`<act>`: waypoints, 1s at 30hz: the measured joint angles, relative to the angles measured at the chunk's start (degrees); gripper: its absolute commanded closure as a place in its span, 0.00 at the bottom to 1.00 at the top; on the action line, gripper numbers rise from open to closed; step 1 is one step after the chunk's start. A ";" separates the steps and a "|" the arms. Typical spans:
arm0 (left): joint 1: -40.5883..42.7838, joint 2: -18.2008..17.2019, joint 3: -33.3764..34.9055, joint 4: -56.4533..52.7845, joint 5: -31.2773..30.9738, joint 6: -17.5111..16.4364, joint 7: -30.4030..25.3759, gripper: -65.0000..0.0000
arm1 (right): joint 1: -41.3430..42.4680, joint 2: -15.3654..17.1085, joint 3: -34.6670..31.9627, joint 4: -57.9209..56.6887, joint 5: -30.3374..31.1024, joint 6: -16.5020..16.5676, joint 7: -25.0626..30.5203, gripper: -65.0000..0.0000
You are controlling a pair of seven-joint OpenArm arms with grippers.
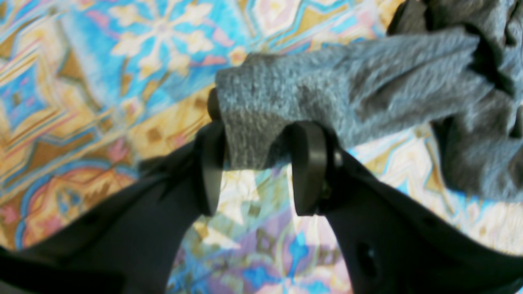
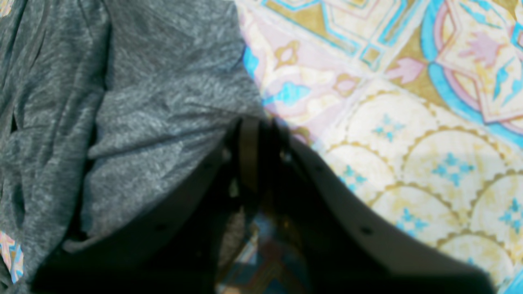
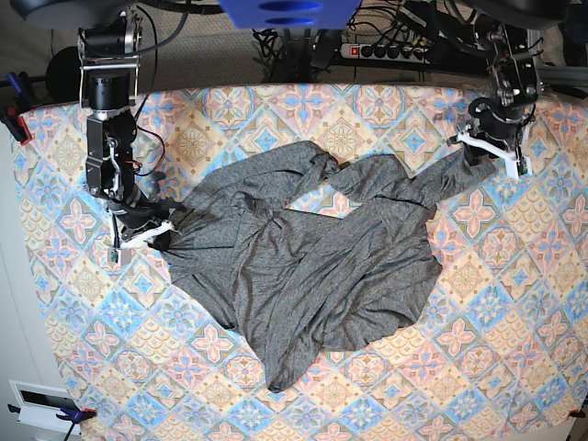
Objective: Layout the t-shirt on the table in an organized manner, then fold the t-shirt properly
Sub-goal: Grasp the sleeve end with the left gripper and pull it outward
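The dark-grey t-shirt [image 3: 312, 266] lies crumpled across the middle of the table [image 3: 514, 303], with one sleeve stretched toward the far right. My left gripper [image 3: 489, 152] is part open at that sleeve's end. In the left wrist view the cuff [image 1: 261, 122] sits between the two black fingers [image 1: 308, 171] of the left gripper [image 1: 260, 136], just above the patterned cloth [image 1: 102, 81]. My right gripper [image 3: 156, 234] is at the shirt's left edge. In the right wrist view the right gripper [image 2: 255, 120] has its jaws nearly together on the fabric's edge [image 2: 155, 94], where wrinkles converge.
Both arms are mounted at the table's far side, one on each side. A power strip [image 3: 395, 50] and cables lie behind the far edge. Red clamps [image 3: 18, 119] grip the left edge. A white box [image 3: 41, 404] sits off the near left corner.
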 measured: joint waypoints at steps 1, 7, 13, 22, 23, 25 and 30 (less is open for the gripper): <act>-0.44 0.00 0.00 -0.74 -0.02 0.00 0.04 0.59 | 0.00 0.00 0.00 0.00 0.00 -0.02 -0.02 0.89; -1.88 -0.02 0.00 -4.68 0.02 0.20 0.37 0.66 | 0.00 0.00 0.00 0.00 -0.04 -0.02 0.04 0.89; -1.79 -0.15 0.00 -4.81 -0.02 0.02 0.42 1.00 | 0.00 0.02 -0.11 -0.02 -0.04 -0.11 0.04 0.96; 4.31 -3.98 -6.01 10.56 -3.15 -3.26 0.70 1.00 | 0.00 0.02 -0.17 -0.02 -0.09 -0.46 0.09 1.00; 4.39 -4.02 -7.48 11.41 -4.15 -4.22 0.76 1.00 | 0.00 0.04 -0.17 -0.02 -0.07 -0.46 0.07 1.00; 4.35 -4.11 -10.34 11.80 -5.81 -4.83 3.67 1.00 | 0.00 0.04 -0.17 -0.02 -0.09 -0.48 0.09 1.00; 3.23 -4.15 -20.70 12.11 -13.27 -8.20 9.70 1.00 | 0.00 0.04 -0.15 -0.13 -0.07 -0.46 0.07 1.00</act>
